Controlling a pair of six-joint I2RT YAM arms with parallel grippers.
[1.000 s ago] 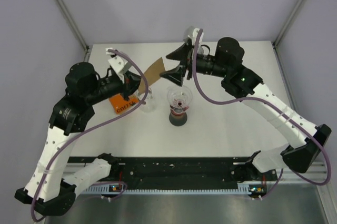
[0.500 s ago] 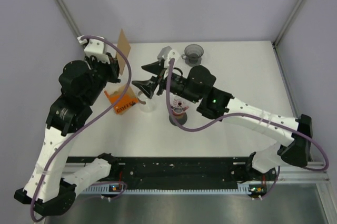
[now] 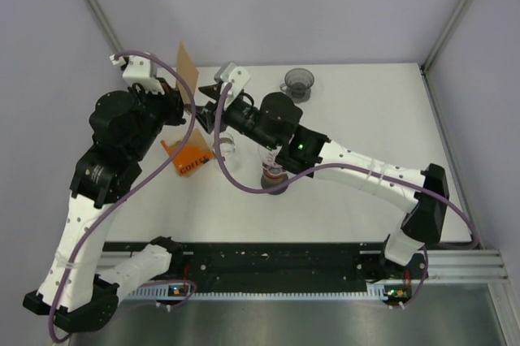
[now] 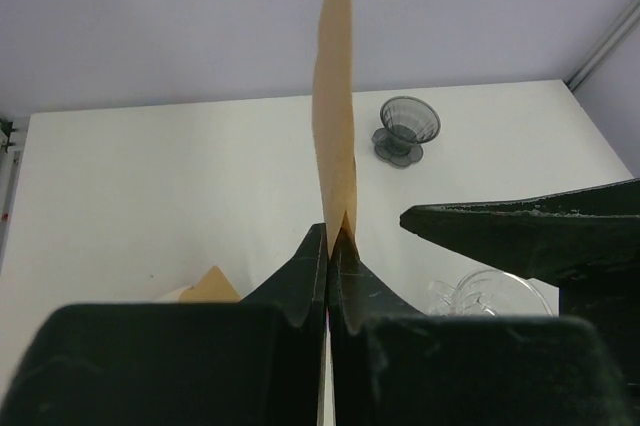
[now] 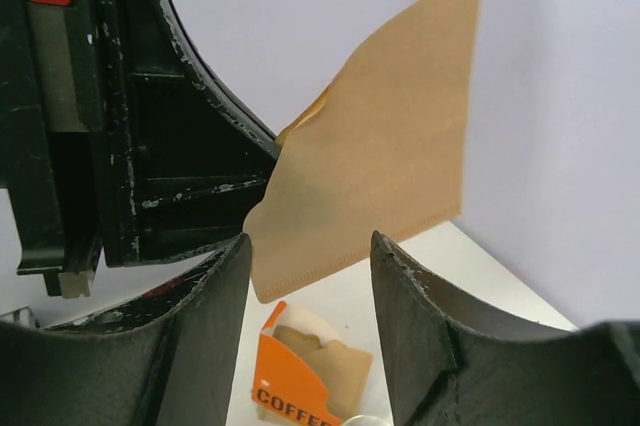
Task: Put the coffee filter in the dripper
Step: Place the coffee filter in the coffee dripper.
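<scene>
Your left gripper (image 4: 328,236) is clamped shut on the bottom corner of the flat brown paper coffee filter (image 4: 335,126). It holds the filter upright, long axis near vertical, in the air above the counter's (image 3: 349,200) far-left corner. Your right gripper (image 5: 310,242), the nearer free one, meets it from the right with its jaws half spread around the lower edge, apparently not touching. The sheet turns its broad face to that gripper, so I judge the jaws would close across the filter's width. Below sit an orange filter carton (image 3: 188,159) and a clear glass dripper on a dark base (image 3: 275,171), partly hidden under the right arm. A smoky grey dripper (image 3: 299,80) stands by the far edge.
</scene>
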